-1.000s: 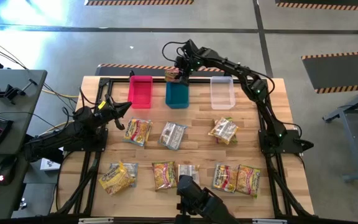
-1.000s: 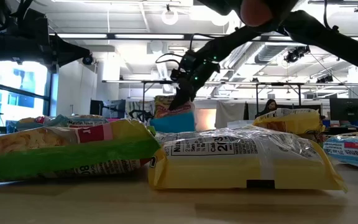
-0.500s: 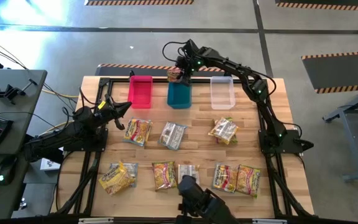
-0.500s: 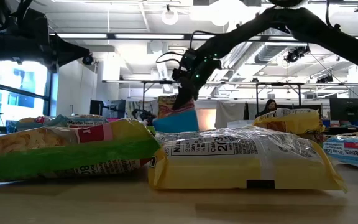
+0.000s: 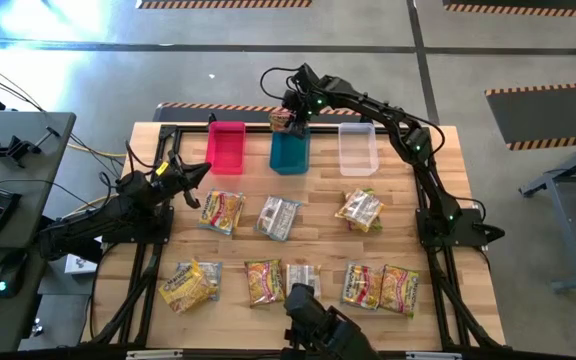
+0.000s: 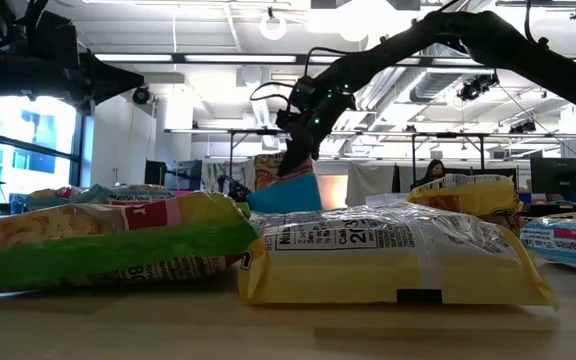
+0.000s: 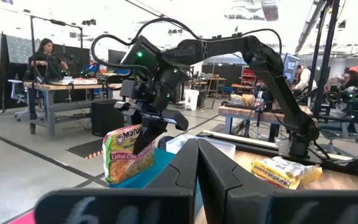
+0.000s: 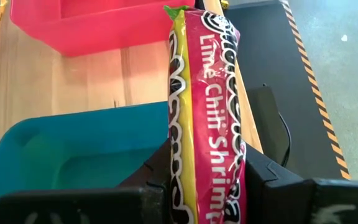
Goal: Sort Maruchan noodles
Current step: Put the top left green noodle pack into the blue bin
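The right gripper (image 5: 286,118) hung over the far end of the blue bin (image 5: 288,152), its fingers clamped on a Lime Chili Shrimp packet (image 8: 207,118). In the right wrist view the packet was seen edge-on between the two fingers, its long axis running straight out from the gripper, the free end reaching past the bin's far edge over the table rim. In the left wrist view the same packet (image 7: 129,153) stood roughly upright on its short edge, printed face toward that camera, its lower end at the blue bin's rim; whether it touched the bin cannot be told.

The blue bin stood between the pink bin (image 5: 226,147) and the clear bin (image 5: 357,148) in a row along the far side of the table (image 5: 148,150).

The left gripper (image 5: 196,171) waited above the table's left side, near the pink bin, with its fingers closed together and holding nothing.

The remaining packets lay flat on the table in two rows. The middle row held a yellow packet (image 5: 223,211), a silvery packet (image 5: 278,217) and a yellow packet (image 5: 359,209). The near row held a yellow packet (image 5: 190,285), further packets beside it, and an orange-red packet (image 5: 399,290) at its right end.
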Tool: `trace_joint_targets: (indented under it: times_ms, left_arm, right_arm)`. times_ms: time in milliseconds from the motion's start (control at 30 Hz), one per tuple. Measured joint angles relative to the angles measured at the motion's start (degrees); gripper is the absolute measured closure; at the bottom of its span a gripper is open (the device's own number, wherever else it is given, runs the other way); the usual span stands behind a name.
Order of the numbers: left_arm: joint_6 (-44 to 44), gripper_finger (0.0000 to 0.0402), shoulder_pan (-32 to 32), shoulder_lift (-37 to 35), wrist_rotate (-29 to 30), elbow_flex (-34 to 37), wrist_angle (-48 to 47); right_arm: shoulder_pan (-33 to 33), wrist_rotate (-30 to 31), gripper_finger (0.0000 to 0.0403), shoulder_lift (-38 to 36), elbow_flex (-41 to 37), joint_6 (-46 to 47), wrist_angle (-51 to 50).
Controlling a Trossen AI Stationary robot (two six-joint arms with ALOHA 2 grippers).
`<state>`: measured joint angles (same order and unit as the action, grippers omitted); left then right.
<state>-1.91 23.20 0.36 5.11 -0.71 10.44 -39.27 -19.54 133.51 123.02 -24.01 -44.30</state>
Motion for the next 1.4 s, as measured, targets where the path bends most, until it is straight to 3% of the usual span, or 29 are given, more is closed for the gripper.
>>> trace_joint_targets:
  times_ms: [567,800,1400]
  left_arm:
    - [0.0,0.0401,0.02,0.01,0.01,0.0,-0.09]
    - [0.0,0.0401,0.02,0.0,0.01,0.0,-0.09]
    - [-0.03,0.0401,0.0,0.01,0.01,0.0,-0.22]
  right_arm:
    - [0.04,-0.12,0.032,-2.27,-0.02,4.47,-0.69]
    - [1.36,4.86,0.032,-2.12,-0.17,9.93,-0.72]
    - [3.32,7.39,0.032,0.46,-0.17,15.71,0.8]
